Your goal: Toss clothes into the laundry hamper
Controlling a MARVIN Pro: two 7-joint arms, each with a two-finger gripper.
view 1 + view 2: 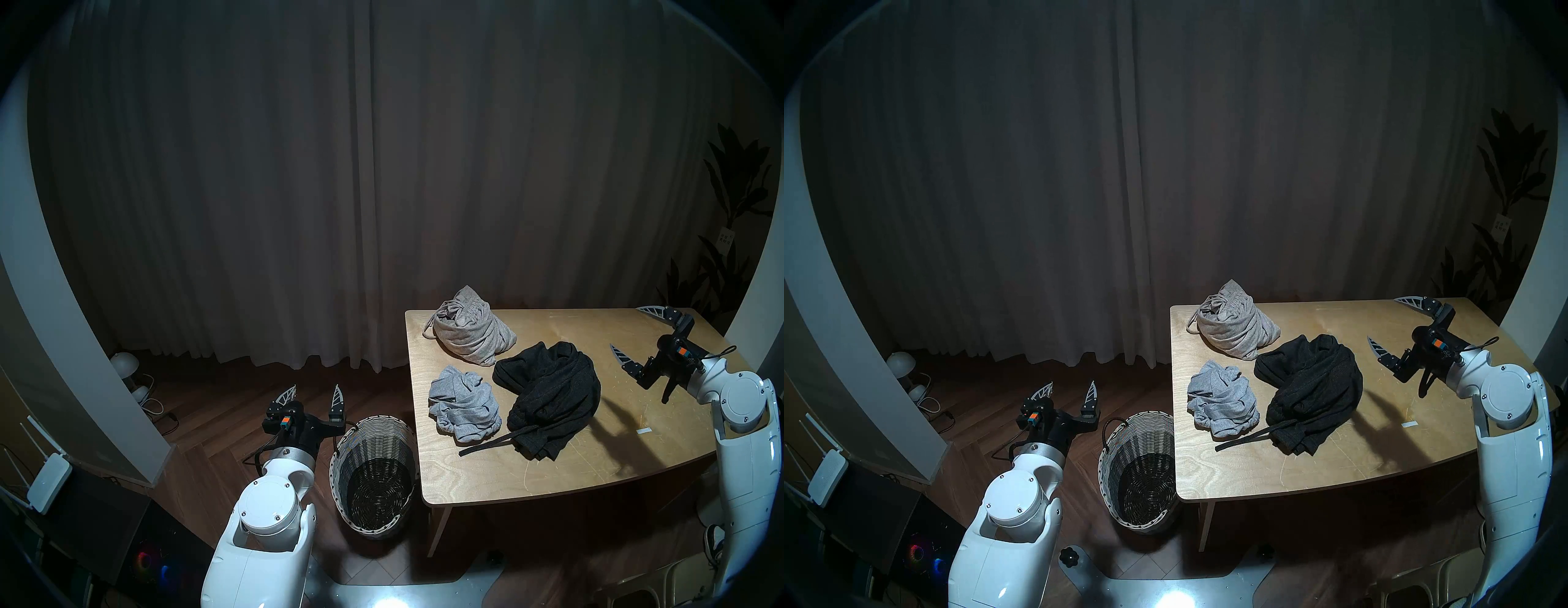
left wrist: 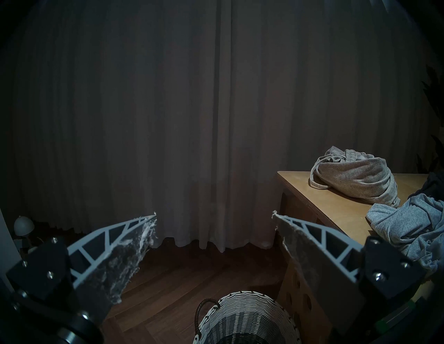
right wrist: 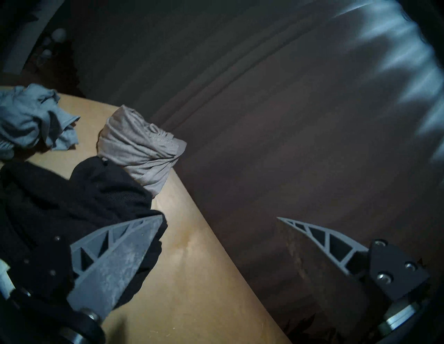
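Behind everything hangs a dark curtain (image 1: pixel 297 170), from wall to wall. On the right stands a wooden table (image 1: pixel 572 463), and all three garments lie on it, none of them held. Biggest is the black knit (image 1: pixel 551 395), a heap in the middle of the table with a dark strap trailing toward the left edge. At the far left corner sits the beige ribbed one (image 1: pixel 471 327), bundled, its drawstring hanging to the left; its right end touches the black knit. Just left of the black knit lies the small grey one (image 1: pixel 462 403), crumpled. On the floor, close against the table's near left corner, stands the hamper (image 1: pixel 373 471), upright, with nothing in its dark inside; its loop handle (image 2: pixel 204 314) is on the left rim. Left of the hamper the left gripper (image 1: pixel 314 392) hovers, jaws spread wide and empty. Over the right part of the table the right gripper (image 1: pixel 632 331) hangs, also spread wide, grasping nothing, well apart from the black knit.
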